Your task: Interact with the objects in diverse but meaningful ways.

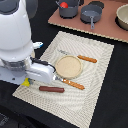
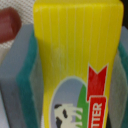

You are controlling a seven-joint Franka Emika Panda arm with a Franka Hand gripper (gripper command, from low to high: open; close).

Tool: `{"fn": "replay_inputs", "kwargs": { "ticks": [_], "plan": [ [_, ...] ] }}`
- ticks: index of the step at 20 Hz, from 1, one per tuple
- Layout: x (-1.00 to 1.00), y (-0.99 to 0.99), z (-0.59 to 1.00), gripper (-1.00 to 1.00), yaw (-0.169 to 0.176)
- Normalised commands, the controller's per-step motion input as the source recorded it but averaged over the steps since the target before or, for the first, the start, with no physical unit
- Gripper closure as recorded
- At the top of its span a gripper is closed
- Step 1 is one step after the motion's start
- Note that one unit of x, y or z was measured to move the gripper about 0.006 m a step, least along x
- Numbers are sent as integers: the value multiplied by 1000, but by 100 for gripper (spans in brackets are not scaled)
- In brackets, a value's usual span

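One yellow block [image 2: 75, 60] fills the wrist view, a toy butter pack with a cow and a red label, and the end effector [image 2: 75, 70] pinches it from both sides, its teal-edged grey pads [image 2: 27, 75] pressed flat against the block's long faces. Held that way, across the narrow width, the block sits square and should not twist. In the exterior view the arm's white body covers most of the grip, so only a yellow corner shows at about 8 o'clock of the tan plate [image 1: 68, 66], low over the woven mat [image 1: 95, 85]; whether the block rests on the mat or hangs just above it I cannot tell. The brown sausage stick [image 1: 51, 89] lies on the mat near the block, at 7 o'clock of the plate. The fork [image 1: 70, 81] and knife [image 1: 86, 58] flank the plate like a place setting. The dark pot [image 1: 69, 9] stands well apart on the brown board at 12 o'clock.
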Motion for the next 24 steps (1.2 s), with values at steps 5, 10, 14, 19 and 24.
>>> {"fn": "replay_inputs", "kwargs": {
  "ticks": [5, 10, 14, 19, 24],
  "plan": [
    [-214, -11, -297, 100, 0],
    [-402, -35, 48, -100, 0],
    [-527, -11, 364, -100, 0],
    [-559, 0, 497, -100, 0],
    [-442, 208, 563, -100, 19]
  ]
}}
